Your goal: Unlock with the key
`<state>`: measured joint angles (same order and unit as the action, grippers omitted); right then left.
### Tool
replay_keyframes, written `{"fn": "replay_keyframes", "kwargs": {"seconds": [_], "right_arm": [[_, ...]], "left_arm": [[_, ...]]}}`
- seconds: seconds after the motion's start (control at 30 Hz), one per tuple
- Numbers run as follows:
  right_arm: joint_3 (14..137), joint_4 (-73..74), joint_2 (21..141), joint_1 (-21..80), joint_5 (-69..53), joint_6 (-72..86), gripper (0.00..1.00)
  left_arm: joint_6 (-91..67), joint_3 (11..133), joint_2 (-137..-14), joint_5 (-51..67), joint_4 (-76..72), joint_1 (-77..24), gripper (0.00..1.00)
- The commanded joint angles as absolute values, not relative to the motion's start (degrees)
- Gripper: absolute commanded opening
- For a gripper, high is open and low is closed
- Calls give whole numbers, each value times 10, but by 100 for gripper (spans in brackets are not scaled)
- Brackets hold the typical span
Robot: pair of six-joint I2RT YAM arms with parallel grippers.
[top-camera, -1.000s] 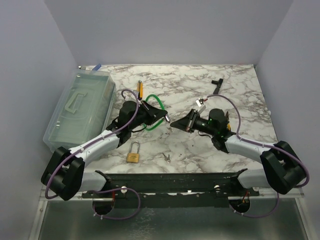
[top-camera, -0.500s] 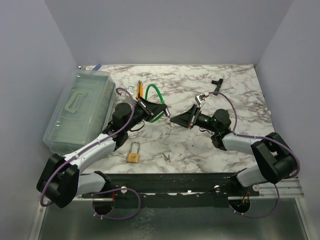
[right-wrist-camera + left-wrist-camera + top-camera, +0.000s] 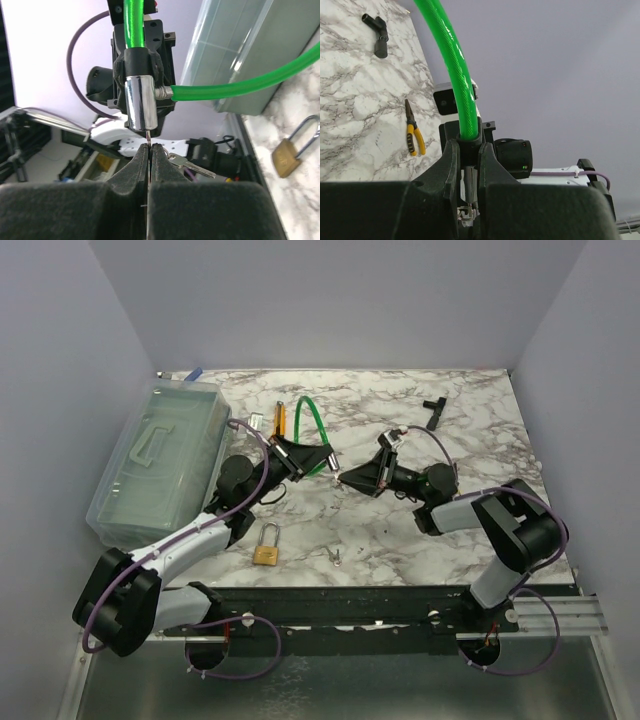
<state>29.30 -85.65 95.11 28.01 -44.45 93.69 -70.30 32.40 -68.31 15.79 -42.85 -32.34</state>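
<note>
Mid-table from above, left gripper [image 3: 322, 454] and right gripper [image 3: 344, 478] meet tip to tip, well apart from the plastic box [image 3: 160, 455] at the left edge. The brass padlock [image 3: 265, 554] and loose keys [image 3: 334, 556] lie near the front edge, open marble tabletop [image 3: 400, 530] around them. Left wrist: jaws clamped on the cable lock [image 3: 469, 140] at its black collar, green cable [image 3: 452, 55] arching up, pliers [image 3: 414, 132] lying apart. Right wrist: fingers pressed together on the key [image 3: 148, 138], blade tip at the chrome cylinder [image 3: 141, 102]; second key [image 3: 192, 167] dangles beside.
</note>
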Motion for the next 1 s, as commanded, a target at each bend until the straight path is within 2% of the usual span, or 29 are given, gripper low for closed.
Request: {"fn": "replay_keyframes", "kwargs": {"seconds": [0.0,0.33,0.8,0.97], "right_arm": [[337,-1018,1002,277,-407,1042,1],[393,-1020,982,277,-400,1094,1],[464,-1020,962,277,-417,1163,0],[448,-1002,939,276,-431,1139,1]], "left_arm": [[-700,319,-658,274,-521,-344,0],[-697,313,-661,302,-652,-344,0],[-774,360,-773,381,-881,-344,0],[-777,379,-781,388,-855,-339,0]]}}
